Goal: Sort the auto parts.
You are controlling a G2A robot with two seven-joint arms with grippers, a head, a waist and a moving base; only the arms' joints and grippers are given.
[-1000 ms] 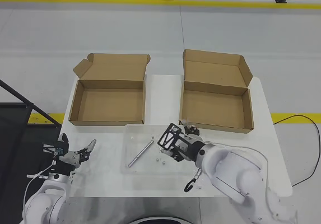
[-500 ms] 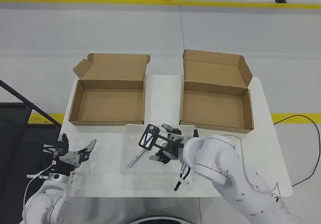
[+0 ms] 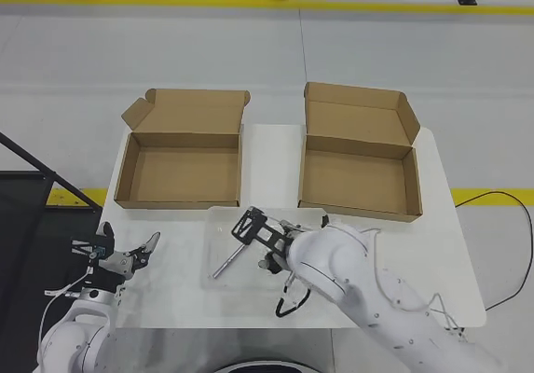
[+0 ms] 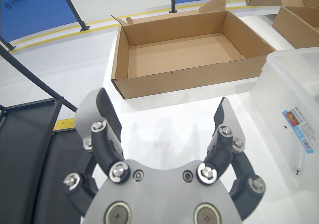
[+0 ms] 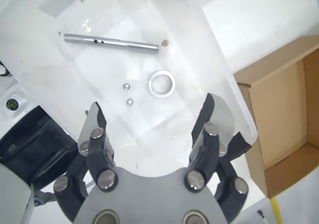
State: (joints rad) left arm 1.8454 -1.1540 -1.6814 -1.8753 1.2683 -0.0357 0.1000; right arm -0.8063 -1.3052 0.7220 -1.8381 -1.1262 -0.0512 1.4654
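Note:
A clear plastic bin (image 3: 248, 276) sits at the front middle of the white table. In it lie a metal rod (image 5: 111, 43), a metal ring (image 5: 161, 83) and two small silver pieces (image 5: 126, 86). The rod (image 3: 233, 256) lies in the bin's left part. My right gripper (image 5: 152, 105) hangs open above the bin, empty, just short of the ring and the small pieces; from above the right gripper (image 3: 251, 227) is over the bin's middle. My left gripper (image 4: 162, 100) is open and empty over bare table left of the bin (image 4: 286, 110); the left gripper (image 3: 143, 250) is near the table's left edge.
Two open cardboard boxes stand behind the bin, a left box (image 3: 181, 177) and a right box (image 3: 358, 179), both with bare floors. The left box (image 4: 184, 48) lies ahead of my left gripper. A black frame (image 3: 15, 242) stands off the table's left side.
The right arm has lowered its gripper over the bin. The left arm has kept still.

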